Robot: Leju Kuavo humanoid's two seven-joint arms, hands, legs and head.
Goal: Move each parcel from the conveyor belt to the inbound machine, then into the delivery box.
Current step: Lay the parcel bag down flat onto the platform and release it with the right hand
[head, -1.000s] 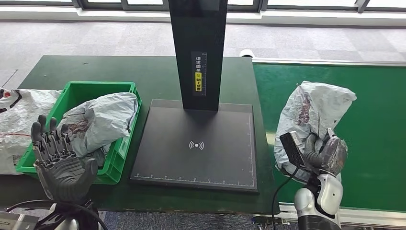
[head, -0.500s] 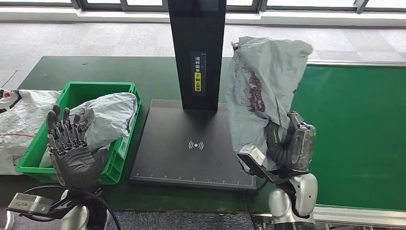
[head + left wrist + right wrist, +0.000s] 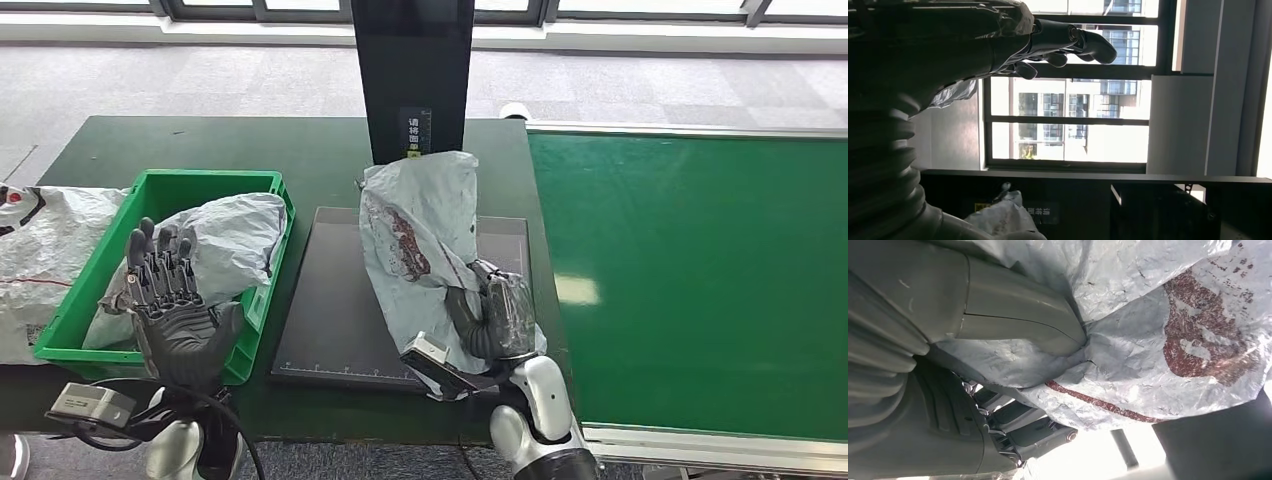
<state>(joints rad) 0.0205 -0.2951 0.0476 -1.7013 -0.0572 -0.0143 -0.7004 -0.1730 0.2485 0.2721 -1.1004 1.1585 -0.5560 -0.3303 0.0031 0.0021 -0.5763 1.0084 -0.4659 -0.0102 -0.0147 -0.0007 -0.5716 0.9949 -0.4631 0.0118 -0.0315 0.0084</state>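
Note:
My right hand grips a crumpled grey parcel with a dark red print and holds it upright over the black platform of the inbound machine. In the right wrist view the thumb presses into the parcel's wrinkled film. My left hand is raised in front of the green delivery box, fingers spread and holding nothing; in the left wrist view its fingers stretch out against a window. Another grey parcel lies in the box.
The machine's black post rises just behind the held parcel. The green conveyor belt runs along the right. A white sack lies left of the box on the dark green table.
My right hand has carried the parcel left, from the conveyor belt to above the machine's platform. My left hand has shifted right in front of the box.

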